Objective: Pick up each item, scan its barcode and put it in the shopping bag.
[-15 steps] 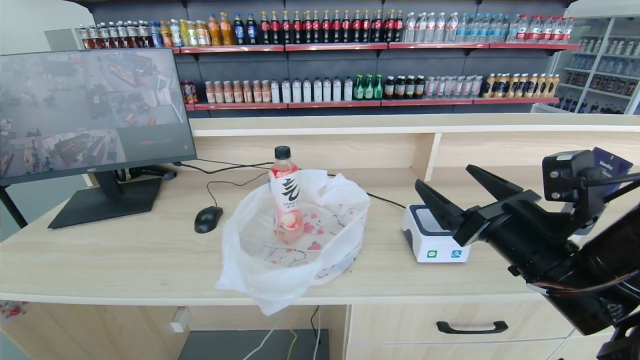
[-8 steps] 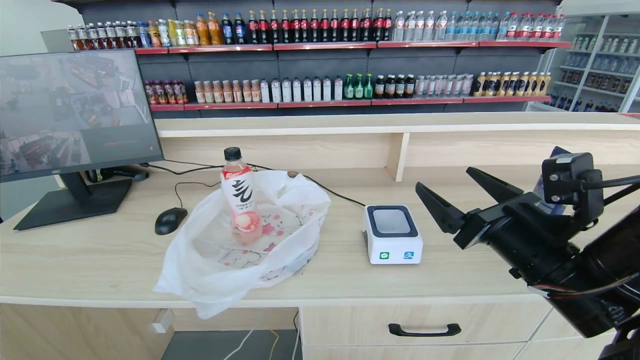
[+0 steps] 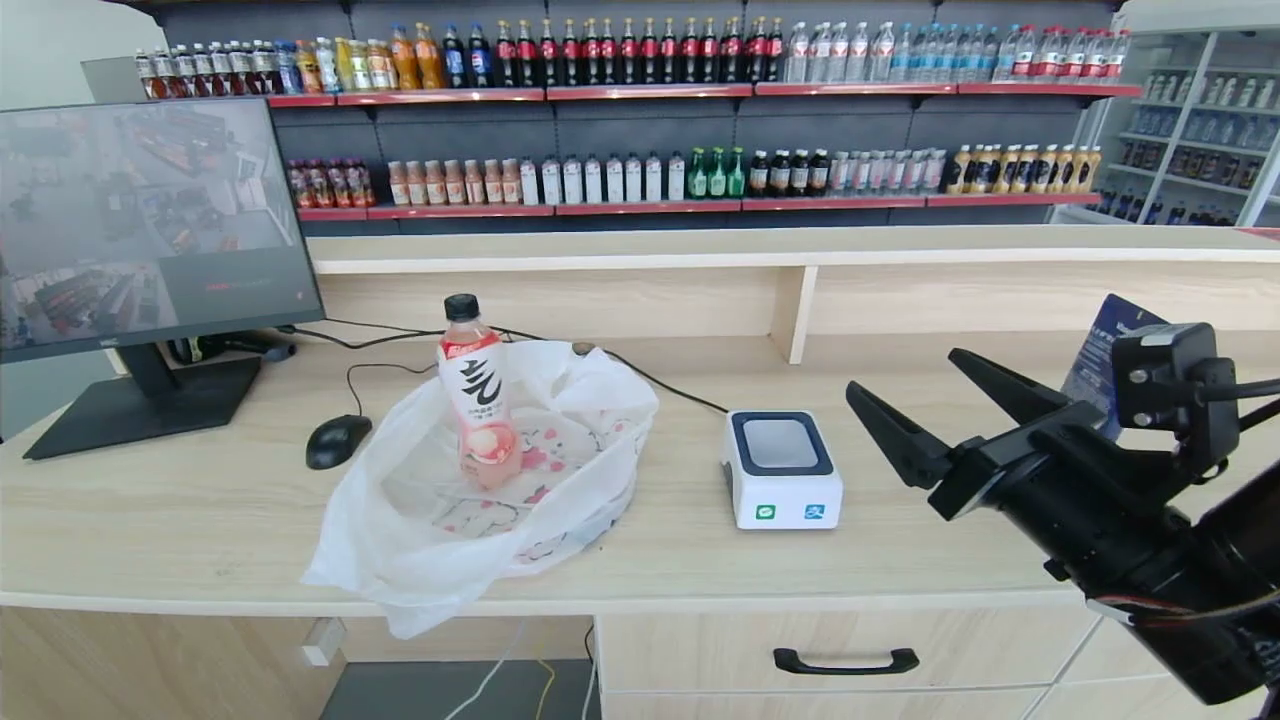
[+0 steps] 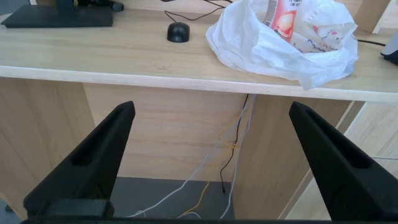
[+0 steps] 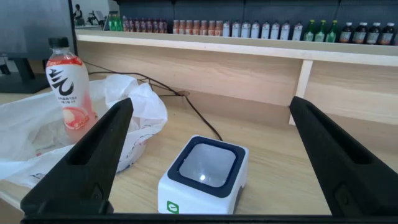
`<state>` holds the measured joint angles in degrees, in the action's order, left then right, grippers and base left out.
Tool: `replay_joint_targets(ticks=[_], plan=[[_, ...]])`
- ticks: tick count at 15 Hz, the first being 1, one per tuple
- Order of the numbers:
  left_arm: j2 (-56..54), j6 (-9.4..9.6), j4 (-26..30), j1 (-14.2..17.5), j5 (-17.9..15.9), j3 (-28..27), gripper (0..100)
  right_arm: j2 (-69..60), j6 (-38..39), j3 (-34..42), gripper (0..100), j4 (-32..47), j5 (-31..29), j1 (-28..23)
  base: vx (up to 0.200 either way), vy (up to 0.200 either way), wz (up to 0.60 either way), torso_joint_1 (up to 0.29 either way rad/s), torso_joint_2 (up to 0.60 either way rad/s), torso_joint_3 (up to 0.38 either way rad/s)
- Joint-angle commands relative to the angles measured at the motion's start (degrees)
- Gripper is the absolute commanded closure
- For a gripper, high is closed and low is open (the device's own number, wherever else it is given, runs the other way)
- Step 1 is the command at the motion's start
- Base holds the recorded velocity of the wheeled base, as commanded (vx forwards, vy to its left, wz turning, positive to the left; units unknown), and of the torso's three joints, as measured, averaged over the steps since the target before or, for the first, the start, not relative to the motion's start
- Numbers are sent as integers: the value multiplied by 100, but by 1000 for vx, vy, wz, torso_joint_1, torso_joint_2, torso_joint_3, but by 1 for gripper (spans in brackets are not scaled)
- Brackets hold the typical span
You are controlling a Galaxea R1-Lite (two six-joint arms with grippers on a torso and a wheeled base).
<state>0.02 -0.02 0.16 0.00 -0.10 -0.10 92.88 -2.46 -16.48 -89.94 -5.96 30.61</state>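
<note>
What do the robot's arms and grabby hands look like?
The right gripper and left gripper are black. Each has two long wedge-shaped fingers tapering to points. The right arm carries a boxy black camera and thin red and black cables.

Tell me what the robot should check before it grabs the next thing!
1. Right gripper open and empty: ok.
2. Left gripper open and empty, low in front of the counter: ok.
3. Pink drink bottle standing upright inside the shopping bag: ok.
4. Scanner window on top uncovered, with nothing on it: ok.
5. Bag mouth wide open for another item: ok.
6. Next item to pick: cannot tell. A blue item stands behind the right arm, partly hidden.
</note>
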Motion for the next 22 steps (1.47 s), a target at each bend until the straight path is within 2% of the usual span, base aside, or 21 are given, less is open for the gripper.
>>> replay_joint_targets(ticks=[1, 2, 18, 22], plan=[[-2, 2, 2, 0, 1, 1, 0, -174, -9, 119, 0, -6, -2, -46, -200, 0, 0, -2, 2, 2], [-2, 2, 2, 0, 1, 1, 0, -253, -9, 180, 0, -6, -2, -90, -200, 0, 0, 7, 2, -2], [-2, 2, 2, 0, 1, 1, 0, -385, -9, 312, 0, -6, -2, -169, -13, 0, 0, 0, 0, 0], [-2, -6, 2, 0, 1, 1, 0, -385, -9, 312, 0, -6, -2, -169, 0, -200, 0, -2, 4, 4]])
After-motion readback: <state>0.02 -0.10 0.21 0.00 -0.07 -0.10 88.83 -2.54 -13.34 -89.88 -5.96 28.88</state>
